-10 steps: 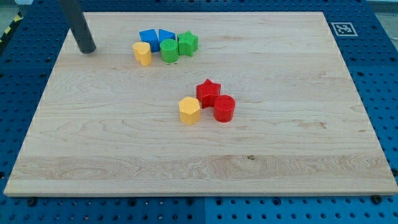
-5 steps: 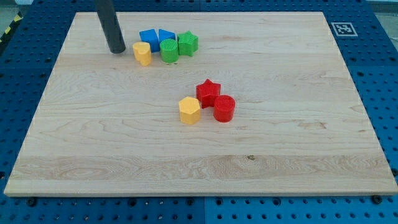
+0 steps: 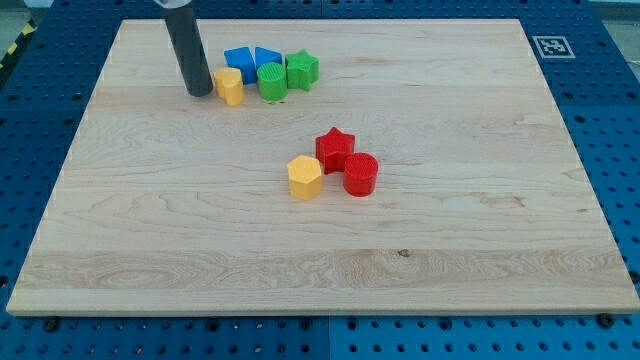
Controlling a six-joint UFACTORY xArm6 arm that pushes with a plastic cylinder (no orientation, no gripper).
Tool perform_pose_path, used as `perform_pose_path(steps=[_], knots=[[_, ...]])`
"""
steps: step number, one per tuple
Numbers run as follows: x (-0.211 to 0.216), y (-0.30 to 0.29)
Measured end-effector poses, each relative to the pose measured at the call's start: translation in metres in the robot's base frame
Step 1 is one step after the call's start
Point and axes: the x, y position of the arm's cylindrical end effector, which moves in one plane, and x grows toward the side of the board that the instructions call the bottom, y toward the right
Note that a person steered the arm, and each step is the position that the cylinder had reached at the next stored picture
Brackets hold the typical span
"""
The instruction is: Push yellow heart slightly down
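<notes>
The yellow heart (image 3: 230, 86) stands near the view's top, left of centre, at the left end of a cluster of blocks. My tip (image 3: 199, 91) rests on the board just to the heart's left, very close to it or touching; I cannot tell which. The dark rod rises from the tip toward the view's top.
A green cylinder (image 3: 271, 81) stands just to the heart's right, with a green star (image 3: 302, 70) beyond it. Two blue blocks (image 3: 252, 60) sit behind them. Mid-board lie a yellow hexagon (image 3: 304, 177), a red star (image 3: 335, 149) and a red cylinder (image 3: 360, 174).
My tip has moved right across the board's top left, from well left of the cluster to just beside the yellow heart. No block has moved.
</notes>
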Motion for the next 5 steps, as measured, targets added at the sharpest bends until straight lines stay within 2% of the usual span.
perform_pose_path(steps=[1, 3, 5], knots=[[0.002, 0.002], [-0.034, -0.003], [-0.023, 0.021]])
